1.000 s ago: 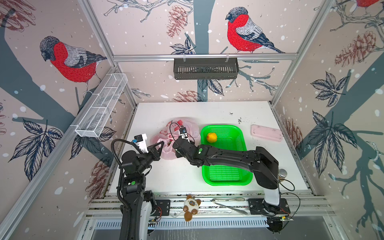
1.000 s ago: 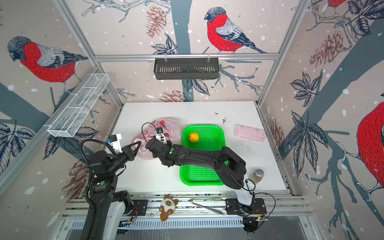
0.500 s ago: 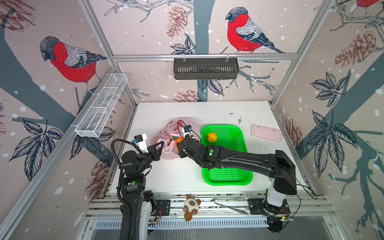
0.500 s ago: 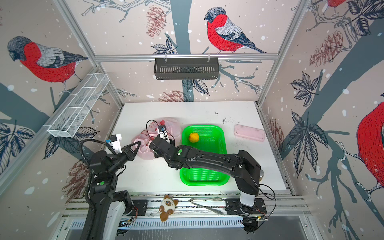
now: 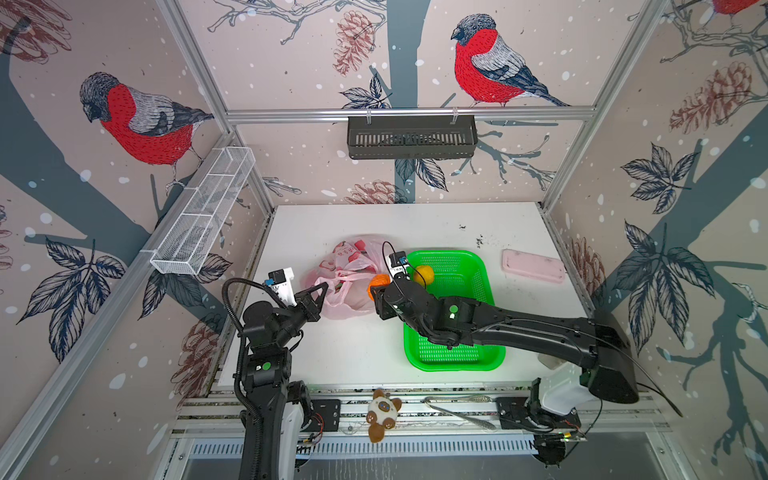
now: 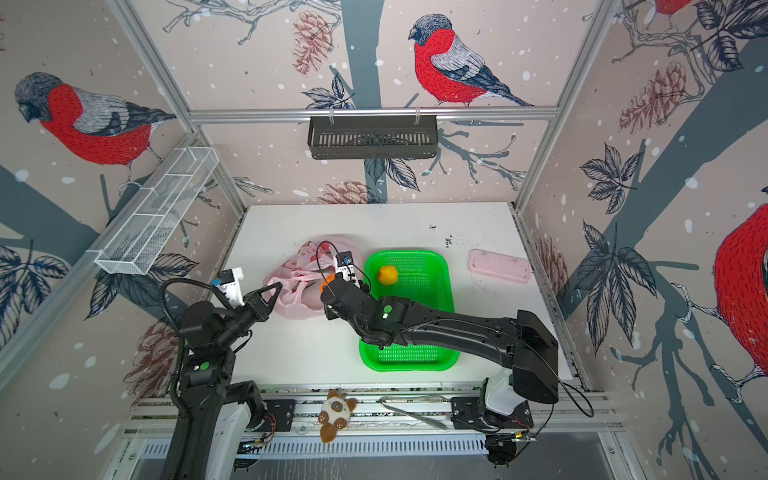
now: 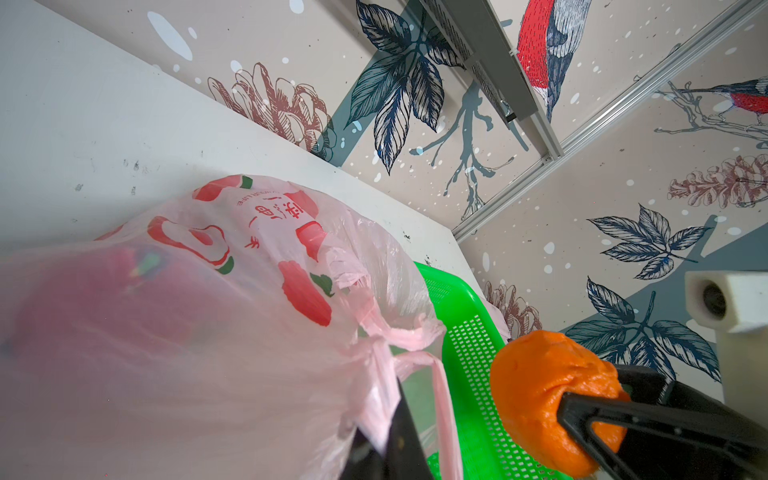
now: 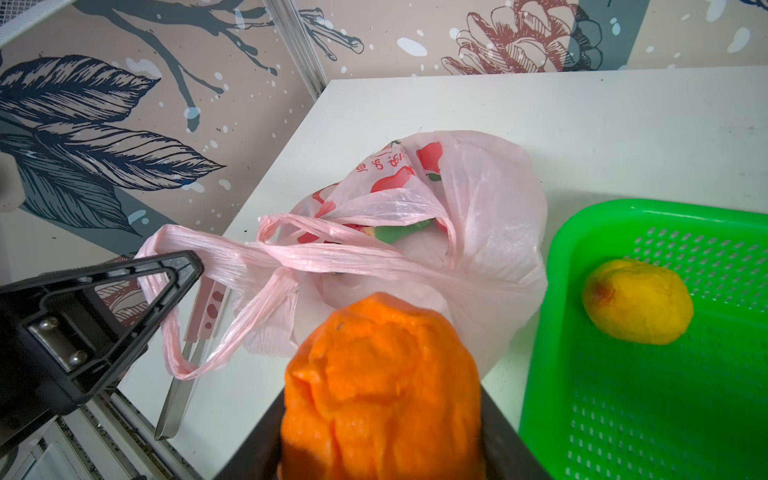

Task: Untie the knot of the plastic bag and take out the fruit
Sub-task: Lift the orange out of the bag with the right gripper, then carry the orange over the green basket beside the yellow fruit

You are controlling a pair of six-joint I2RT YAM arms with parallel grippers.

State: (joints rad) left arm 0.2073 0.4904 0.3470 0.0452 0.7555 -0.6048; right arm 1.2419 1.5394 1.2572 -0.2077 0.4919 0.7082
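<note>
The left gripper [image 8: 189, 266] is clenched on a twisted handle strip [image 8: 232, 253] of the thin translucent pale pink plastic bag [image 5: 349, 286], which lies on the white table [image 5: 353, 353] just beside the green perforated plastic basket [image 5: 444, 252]. The right gripper [image 5: 380, 291], half open, grasps the round orange ball [image 8: 382, 386]. A second ago this gripper was down at the bag's mouth; now the ball is out.

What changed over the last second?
The right gripper, shut on the orange ball, drew it out of the plastic bag toward the green basket. Unchanged: left gripper shut on the bag's handle, yellow ball in the basket.
</note>
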